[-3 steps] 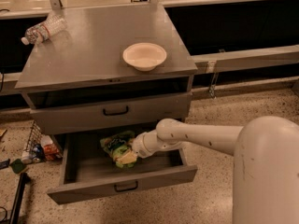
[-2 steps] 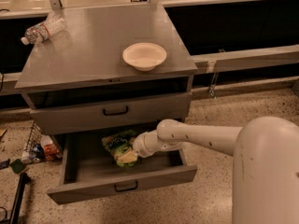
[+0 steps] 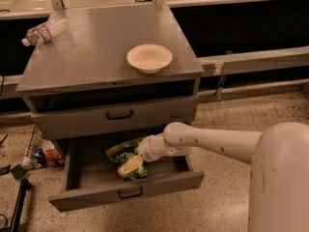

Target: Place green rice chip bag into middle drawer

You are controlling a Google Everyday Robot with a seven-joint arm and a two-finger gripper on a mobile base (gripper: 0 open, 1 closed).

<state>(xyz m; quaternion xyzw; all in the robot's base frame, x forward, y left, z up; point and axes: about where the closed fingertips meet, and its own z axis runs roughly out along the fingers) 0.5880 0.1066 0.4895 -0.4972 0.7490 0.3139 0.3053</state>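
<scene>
The grey table (image 3: pixel 96 57) stands on a speckled floor (image 3: pixel 231 129). Two items rest directly on its flat top. A white bowl (image 3: pixel 149 58) sits upright near the front right edge. A clear plastic bottle (image 3: pixel 46 30) lies on its side at the far left corner, well apart from the bowl. Below the top, one drawer (image 3: pixel 118 115) is closed and the middle drawer (image 3: pixel 96 197) is pulled out. The gripper (image 3: pixel 131 164) is inside this open drawer.

One green bag (image 3: pixel 120 152), one bowl (image 3: pixel 149 58), one bottle (image 3: pixel 46 30) — one gripper (image 3: pixel 131 165), in the open drawer (image 3: pixel 159 185).
</scene>
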